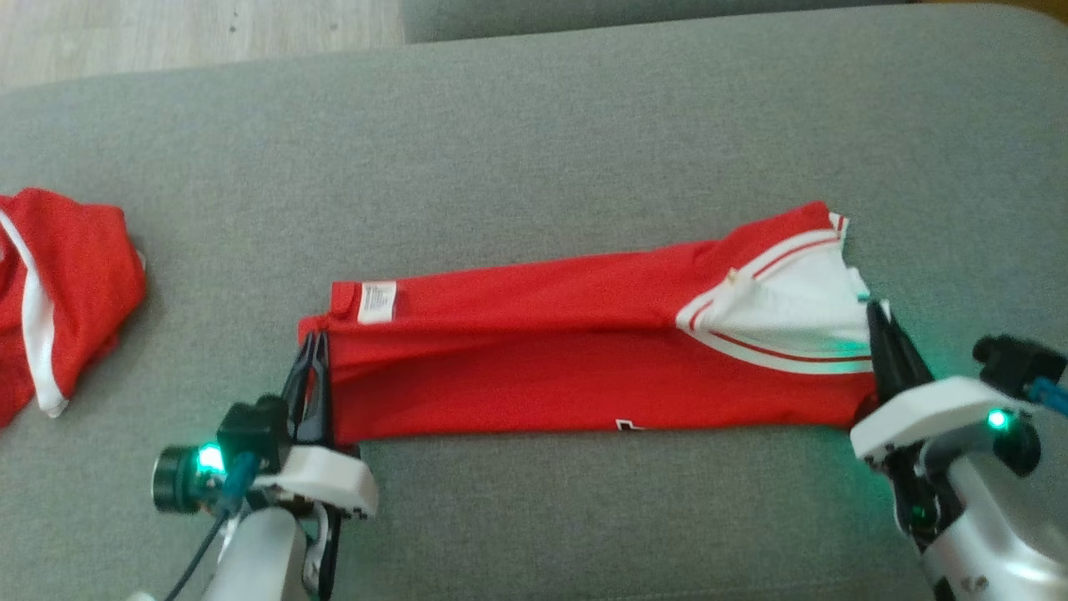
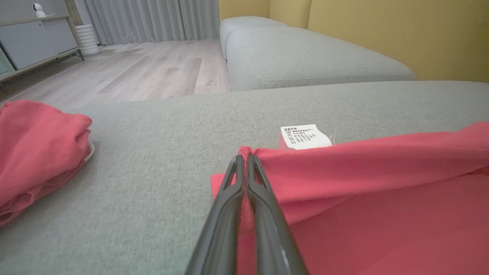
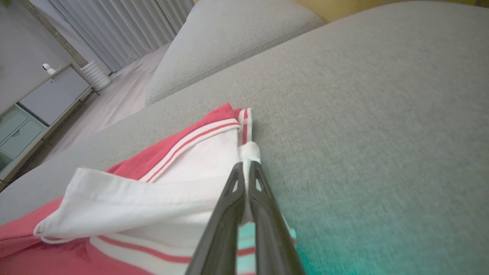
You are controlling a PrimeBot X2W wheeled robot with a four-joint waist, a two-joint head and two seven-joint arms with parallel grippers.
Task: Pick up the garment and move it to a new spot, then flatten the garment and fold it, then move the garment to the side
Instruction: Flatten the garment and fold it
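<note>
Red garment (image 1: 534, 359) lying stretched across the grey cushion (image 1: 534, 142), with both claws pinching its ends.

The garment is lying in the middle of the head view as one long, narrow, folded band. Its long axis is running from 9 o'clock to 3 o'clock, rising slightly toward 2. Its white collar (image 1: 793, 305), edged with ribbed red-and-white stripes, is pointing to 3 o'clock, and the hem corner bearing one rectangular white care label (image 1: 377, 301) is pointing to 9. The left gripper (image 1: 314, 344) is pressing its two dark fingers together on the hem corner, and the right gripper (image 1: 874, 310) is likewise pinching the collar's edge. A second red garment (image 1: 67, 284), piped in white, is sitting bunched at 9 o'clock, well apart. The cushion is looking woven and matte.
</note>
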